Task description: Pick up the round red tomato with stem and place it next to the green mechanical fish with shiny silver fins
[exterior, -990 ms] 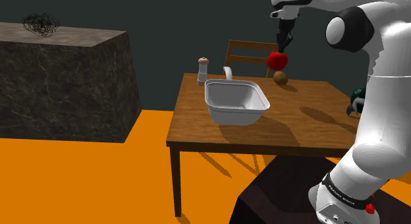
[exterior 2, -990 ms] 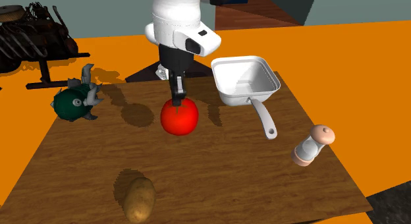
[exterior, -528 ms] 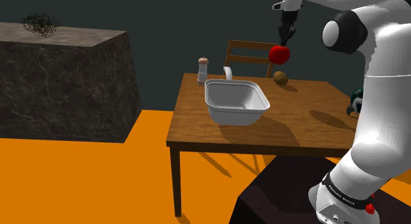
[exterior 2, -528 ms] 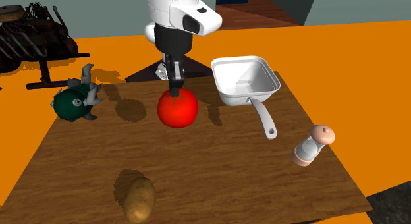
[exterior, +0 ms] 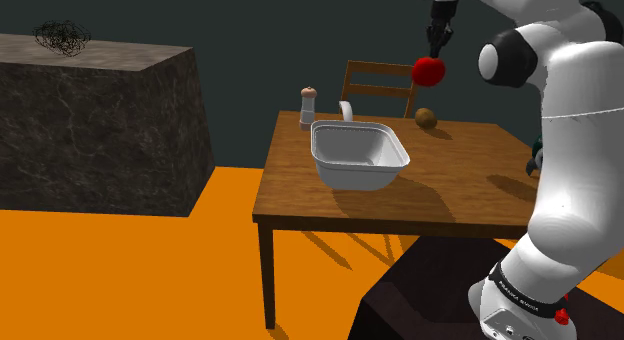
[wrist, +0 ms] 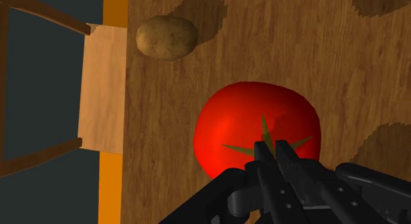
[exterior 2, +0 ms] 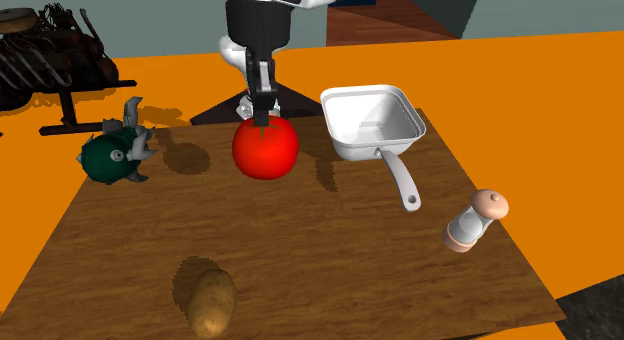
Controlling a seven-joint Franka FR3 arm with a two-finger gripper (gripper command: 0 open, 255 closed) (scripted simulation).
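The round red tomato [exterior 2: 265,148] hangs high above the wooden table [exterior 2: 330,268], my gripper [exterior 2: 262,114] shut on its green stem. From the shoulder view the tomato [exterior: 429,71] is seen under the gripper [exterior: 437,50], well over the table's far side. Looking along the hand, the black fingers [wrist: 275,153] pinch the stem at the top of the tomato [wrist: 244,127]. The green mechanical fish [exterior 2: 113,153] with silver fins sits near the table's corner, at the second exterior view's left; a sliver of the fish [exterior: 537,153] peeks out behind my arm.
A white square pan [exterior 2: 370,121] with a handle stands by the table's edge near the stand. A potato [exterior 2: 209,301] and a pepper mill [exterior 2: 474,221] lie on the far side. A wooden chair [exterior: 378,86] stands behind the table. A dark stone block [exterior: 95,128] lies off to the shoulder view's left.
The gripper has lifted the tomato higher and carried it a little toward the fish's side of the table. Its shadow on the table moved closer to the fish.
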